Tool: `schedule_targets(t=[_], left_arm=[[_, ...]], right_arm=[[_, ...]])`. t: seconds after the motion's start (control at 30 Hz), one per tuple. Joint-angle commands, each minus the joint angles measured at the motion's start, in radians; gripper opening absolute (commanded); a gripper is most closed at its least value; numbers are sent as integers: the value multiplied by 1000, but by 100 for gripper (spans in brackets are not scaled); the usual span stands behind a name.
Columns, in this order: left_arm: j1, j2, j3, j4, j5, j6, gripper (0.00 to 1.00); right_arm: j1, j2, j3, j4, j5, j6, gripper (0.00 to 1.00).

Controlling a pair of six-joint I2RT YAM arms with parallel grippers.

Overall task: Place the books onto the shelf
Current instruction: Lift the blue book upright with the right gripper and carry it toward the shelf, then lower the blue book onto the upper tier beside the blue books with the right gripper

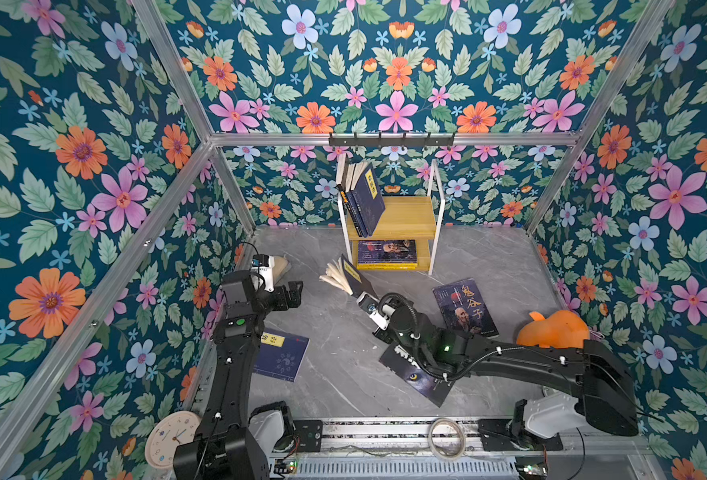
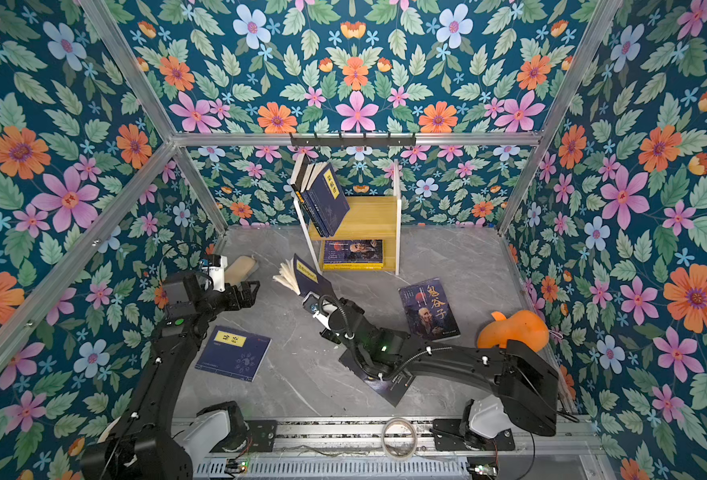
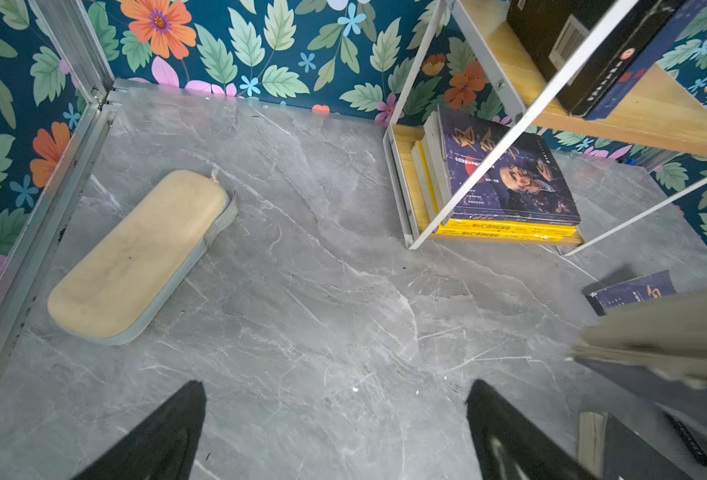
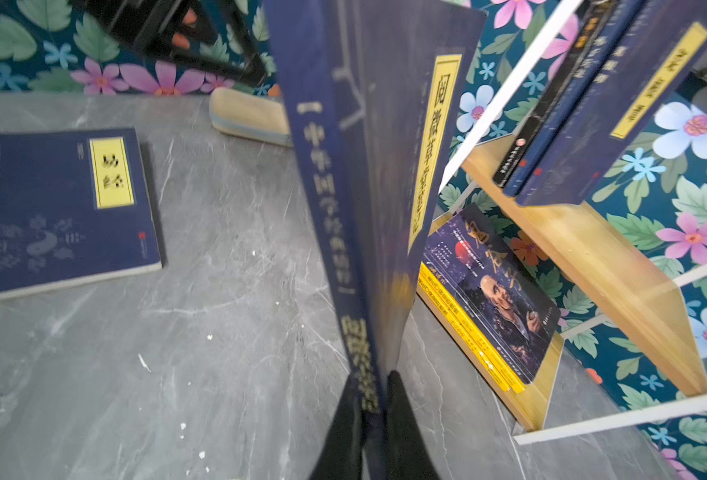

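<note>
The shelf (image 1: 416,216) (image 2: 374,216) stands at the back wall. Several navy books (image 1: 364,199) lean on its upper board, and a stack of books (image 1: 387,252) (image 3: 505,183) lies on the lower one. My right gripper (image 1: 362,297) (image 4: 374,380) is shut on the spine of a navy book (image 1: 351,278) (image 4: 368,166), held upright just in front of the shelf with its pages fanned. My left gripper (image 1: 295,293) (image 3: 337,386) hangs open and empty over bare table. A navy book (image 1: 281,353) (image 4: 52,208), a dark book with white characters (image 1: 466,307) and a dark book (image 1: 418,378) under my right arm lie flat.
A beige case (image 1: 279,268) (image 3: 135,257) lies near the left wall. An orange pumpkin-shaped thing (image 1: 553,330) sits at the right. A clock (image 1: 171,438) and a tape roll (image 1: 447,438) lie at the front rail. A black hook rail (image 1: 391,139) hangs above the shelf.
</note>
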State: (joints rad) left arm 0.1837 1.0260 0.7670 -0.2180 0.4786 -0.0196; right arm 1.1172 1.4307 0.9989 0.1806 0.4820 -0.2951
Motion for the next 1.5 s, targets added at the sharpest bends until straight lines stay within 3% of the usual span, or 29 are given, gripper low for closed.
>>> schedule_targets(t=[0.0,0.3,0.57,0.77,0.97,1.47], left_arm=[[11,7,-4,27,19,-5,100],[40,10,-29,69,78,-55,100],[-7,52,-26,98,70,-95,100],[-45,45,-32,115,68,-100,100],[-81,60,-14,96,37,-83,100],[-100,60,-15,94,51,-77,100]], right_arm=[[-48,-63,45,-65,2,135,0],[-270,-135,262,-224,-33,414,0],[-430,27,444,-172,-42,505,0],[-467,251,633,-191,-27,519,0],[-475,448,801,-193,-27,436,0],[-474,589,894,-177,-228,433,0]])
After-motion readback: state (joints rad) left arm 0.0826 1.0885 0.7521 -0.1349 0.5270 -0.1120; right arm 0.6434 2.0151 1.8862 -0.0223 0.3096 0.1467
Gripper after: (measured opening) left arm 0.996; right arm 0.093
